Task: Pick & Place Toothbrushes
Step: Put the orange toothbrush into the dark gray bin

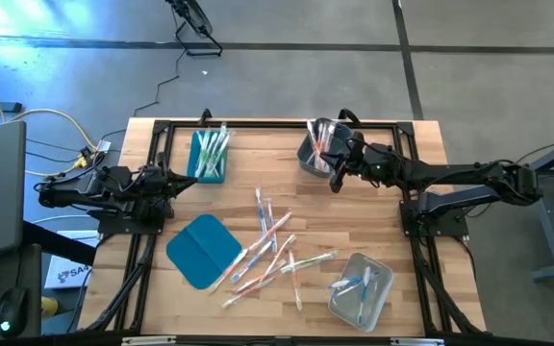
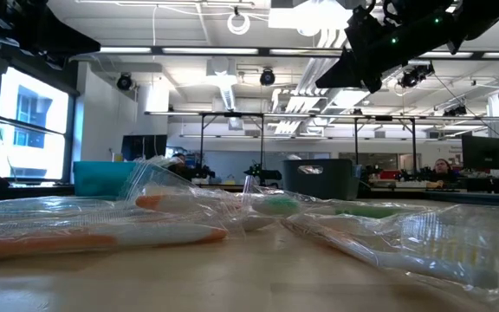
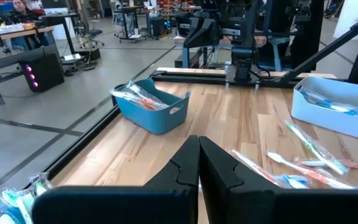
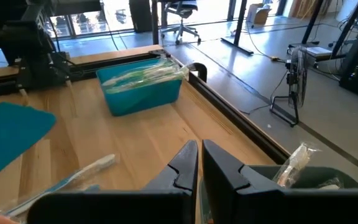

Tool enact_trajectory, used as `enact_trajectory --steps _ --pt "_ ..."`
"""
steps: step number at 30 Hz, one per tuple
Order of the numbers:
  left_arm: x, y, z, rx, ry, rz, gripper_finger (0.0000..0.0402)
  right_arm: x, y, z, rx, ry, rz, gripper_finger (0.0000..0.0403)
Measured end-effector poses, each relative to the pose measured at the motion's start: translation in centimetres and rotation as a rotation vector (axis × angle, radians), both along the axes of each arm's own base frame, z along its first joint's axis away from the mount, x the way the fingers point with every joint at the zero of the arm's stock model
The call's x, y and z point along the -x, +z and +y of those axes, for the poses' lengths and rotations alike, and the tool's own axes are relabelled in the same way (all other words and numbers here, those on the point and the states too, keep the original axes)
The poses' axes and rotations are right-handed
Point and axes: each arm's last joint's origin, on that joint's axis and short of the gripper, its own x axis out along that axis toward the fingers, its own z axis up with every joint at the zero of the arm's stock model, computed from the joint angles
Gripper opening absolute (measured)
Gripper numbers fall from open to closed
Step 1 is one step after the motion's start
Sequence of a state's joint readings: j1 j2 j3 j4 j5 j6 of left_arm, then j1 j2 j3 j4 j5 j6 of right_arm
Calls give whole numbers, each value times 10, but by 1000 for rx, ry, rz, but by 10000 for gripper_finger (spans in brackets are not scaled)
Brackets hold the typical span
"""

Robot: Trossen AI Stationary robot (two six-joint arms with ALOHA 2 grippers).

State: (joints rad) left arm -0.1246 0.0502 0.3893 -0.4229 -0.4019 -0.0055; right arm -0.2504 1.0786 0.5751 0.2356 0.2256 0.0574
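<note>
Several wrapped toothbrushes (image 1: 272,250) lie loose on the table's middle, close to the low camera (image 2: 171,217). More lie in the teal bin (image 1: 208,154) (image 4: 142,87), the grey bin (image 1: 317,146) (image 3: 151,106) and the clear bin (image 1: 362,286) (image 3: 337,112). My right gripper (image 1: 336,183) (image 4: 199,158) is shut and empty, raised just on the near side of the grey bin. My left gripper (image 1: 188,180) (image 3: 199,155), also shut and empty, waits at the table's left edge beside the teal bin.
A flat teal lid (image 1: 203,250) (image 4: 11,130) lies left of the loose toothbrushes. A black frame rail (image 1: 277,123) runs along the table's far edge. Bare wood (image 1: 258,159) shows between the teal and grey bins.
</note>
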Motion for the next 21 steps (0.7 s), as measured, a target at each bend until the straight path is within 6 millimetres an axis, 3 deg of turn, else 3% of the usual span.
enact_trajectory --steps 13,21 --pt "0 0 0 0 -1 -1 0 -4 1 16 7 65 -8 5" --pt "0 0 0 0 -1 0 0 -12 26 28 53 125 -53 4"
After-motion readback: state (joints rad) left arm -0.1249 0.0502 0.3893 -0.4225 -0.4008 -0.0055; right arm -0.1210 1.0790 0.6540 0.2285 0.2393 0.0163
